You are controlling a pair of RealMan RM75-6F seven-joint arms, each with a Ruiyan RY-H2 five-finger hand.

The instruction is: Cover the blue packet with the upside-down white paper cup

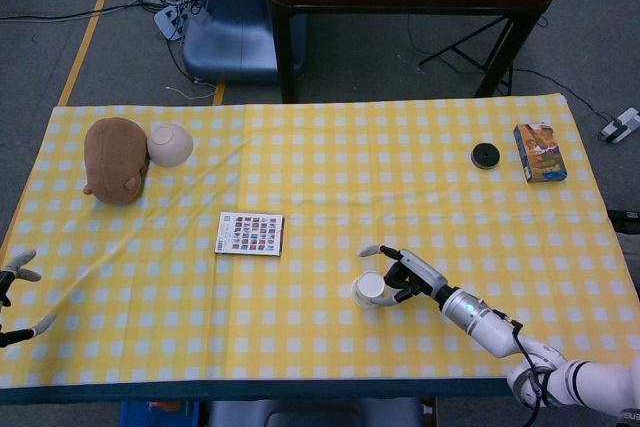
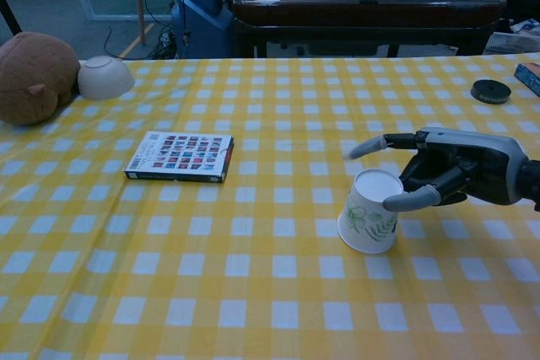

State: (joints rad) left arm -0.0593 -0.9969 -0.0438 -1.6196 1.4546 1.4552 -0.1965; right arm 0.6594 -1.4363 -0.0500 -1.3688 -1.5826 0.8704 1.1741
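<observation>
The white paper cup (image 1: 368, 289) (image 2: 371, 221) with a leaf print stands upside down on the yellow checked cloth, slightly tilted. No blue packet shows in either view. My right hand (image 1: 405, 272) (image 2: 456, 170) is just right of the cup with its fingers spread. One finger points over the cup and another lies close by its side, and neither clasps it. Over the table's left end, my left hand (image 1: 12, 297) hangs with fingers apart and nothing in it, seen only in the head view.
A small book (image 1: 250, 234) (image 2: 180, 156) lies left of the cup. A brown plush toy (image 1: 113, 159) (image 2: 29, 77) and an overturned bowl (image 1: 170, 144) (image 2: 105, 76) sit far left. A black disc (image 1: 485, 155) (image 2: 490, 90) and a box (image 1: 539, 152) lie far right.
</observation>
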